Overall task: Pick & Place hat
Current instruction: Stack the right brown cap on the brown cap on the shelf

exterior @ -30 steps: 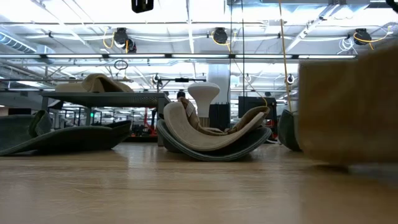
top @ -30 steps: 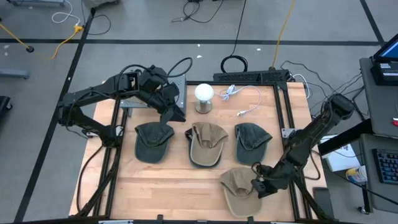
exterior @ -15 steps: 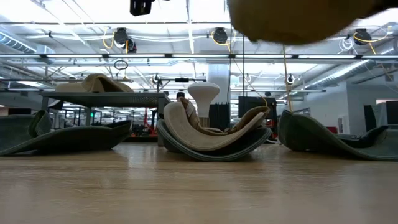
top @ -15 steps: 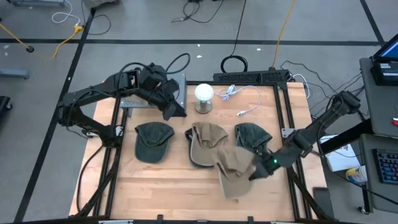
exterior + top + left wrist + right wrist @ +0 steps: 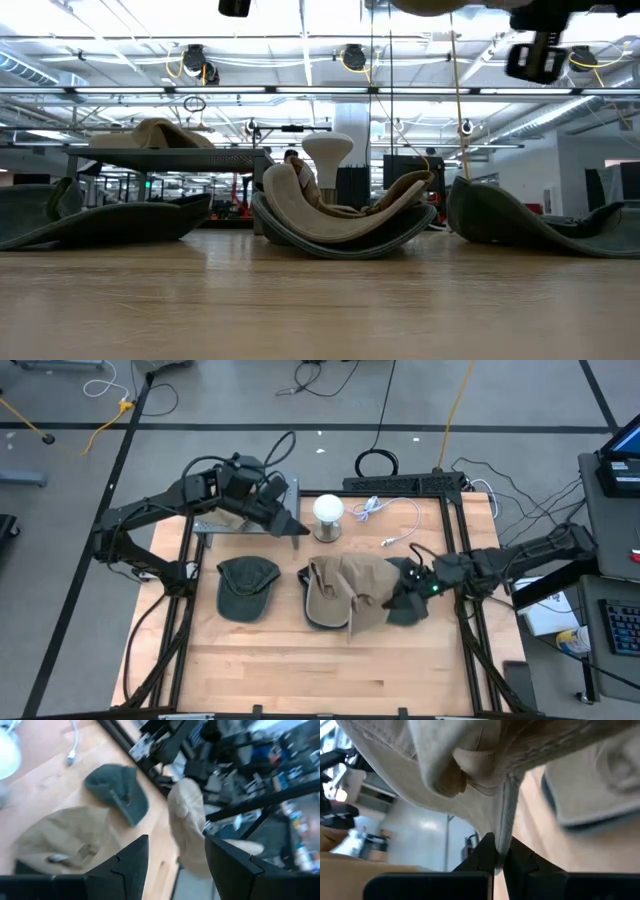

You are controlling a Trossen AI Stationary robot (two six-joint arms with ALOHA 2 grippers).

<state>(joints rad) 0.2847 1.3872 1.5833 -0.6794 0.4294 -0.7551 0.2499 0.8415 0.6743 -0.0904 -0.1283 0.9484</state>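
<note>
Carrying stage, by the look of it: right gripper [image 5: 408, 592] pinches the edge of the tan hat [image 5: 372, 592], held clear of the tabletop [image 5: 300, 670] over the middle of its right half, above the stacked tan cap [image 5: 322, 592] and the right green cap [image 5: 412, 575]. Pick done; placing remains, spot not evident. Left gripper [image 5: 296, 528] waits near the middle of the far side, fingers spread, empty. Left green cap [image 5: 246, 586] lies untouched.
</note>
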